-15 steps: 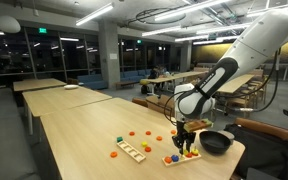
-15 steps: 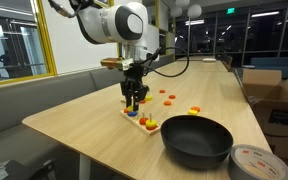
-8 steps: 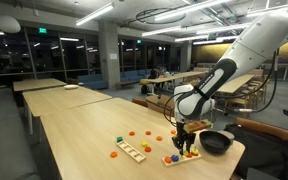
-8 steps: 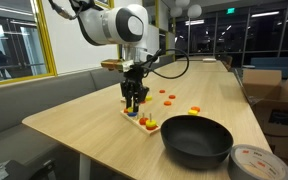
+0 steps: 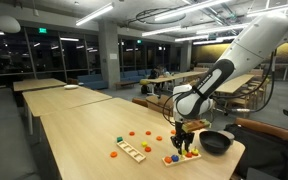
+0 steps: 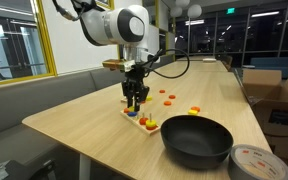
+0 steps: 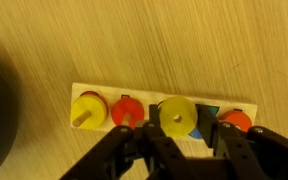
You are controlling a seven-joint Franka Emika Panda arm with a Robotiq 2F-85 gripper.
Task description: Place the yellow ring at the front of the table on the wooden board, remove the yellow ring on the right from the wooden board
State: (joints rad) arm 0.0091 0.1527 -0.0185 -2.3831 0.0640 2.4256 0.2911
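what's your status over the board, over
Jaws low over board, either side of middle yellow ring; grip unclear. End peg holds second yellow ring. Bowl close by, not blocking.

In an exterior view the camera is standing well back, facing across the long surface (image 5: 84, 130) toward the wooden board (image 5: 181, 157) near its edge. In an exterior view it is sitting close, looking past the black bowl (image 6: 196, 140). The wrist view is looking straight down on that board, which all three are sharing.
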